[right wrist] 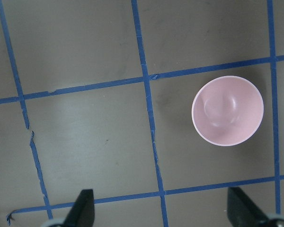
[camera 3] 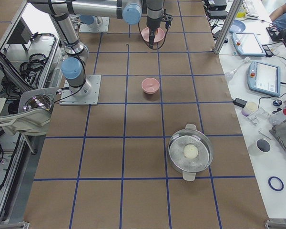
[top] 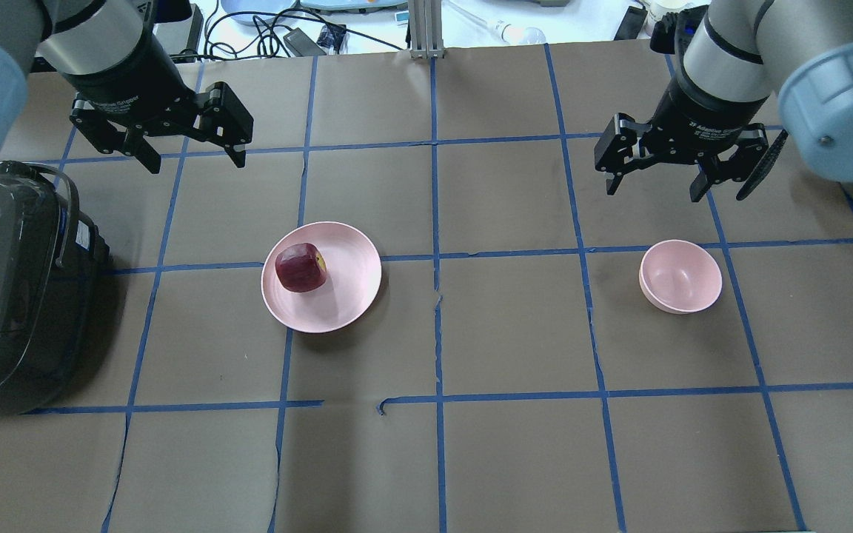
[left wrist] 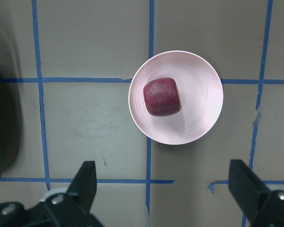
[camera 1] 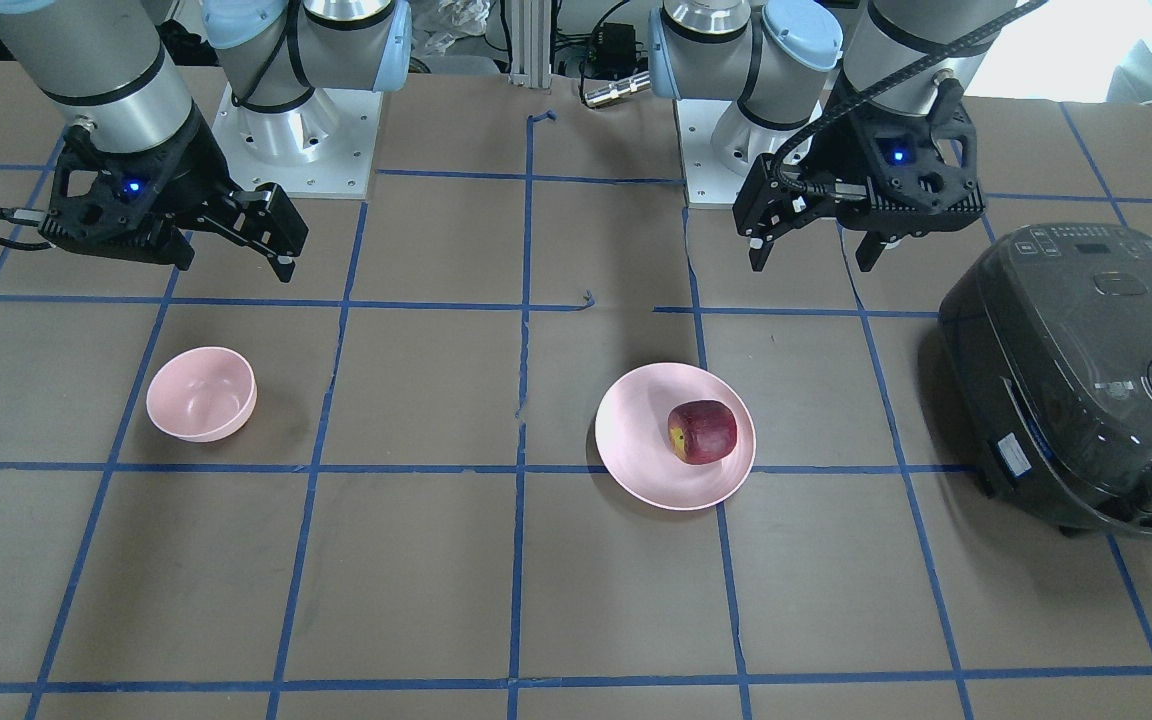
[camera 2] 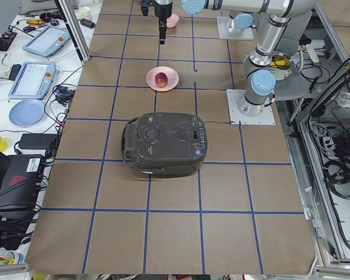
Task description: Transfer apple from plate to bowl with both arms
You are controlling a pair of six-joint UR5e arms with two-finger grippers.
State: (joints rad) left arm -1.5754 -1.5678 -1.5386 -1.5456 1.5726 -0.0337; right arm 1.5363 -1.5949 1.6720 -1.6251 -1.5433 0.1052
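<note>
front-facing view: the apple point(camera 1: 702, 432) lies on the plate point(camera 1: 631, 450), offset toward 3 o'clock of the plate centre, with its yellow patch facing 9 o'clock. the bowl point(camera 1: 201, 394) stands empty, well apart at 9 o'clock of the plate. the left hand point(camera 1: 814, 258) hangs above the surface point(camera 1: 436, 580) at 1 o'clock of the plate, fingers apart, holding nothing. the right hand point(camera 1: 231, 252) hangs at 12 o'clock of the bowl, fingers apart, holding nothing. a dark rice cooker point(camera 1: 1086, 380) sits at 3 o'clock of the plate, not touching it.

overhead view: the apple sits at 10 o'clock of the plate centre, inside the rim. both hands are clear of plate and bowl.

side views: the hands are too small to judge. the apple shows on the plate beyond the rice cooker. a steel pot point(camera 3: 190, 151) stands at 5 o'clock of the bowl.

left wrist view: the apple is blocky-round, with flatter flanks at 3 and 9 o'clock. judgement: firm and rigid, light, with smooth skin that may slip. take hold across the flat flanks at the widest girth. the shallow plate looks light and may slide if pushed sideways.

right wrist view: the bowl interior is bare. judgement: the bowl is only about one and a half times as wide as the apple, so the release must be centred and low, or the bowl may tip.
</note>
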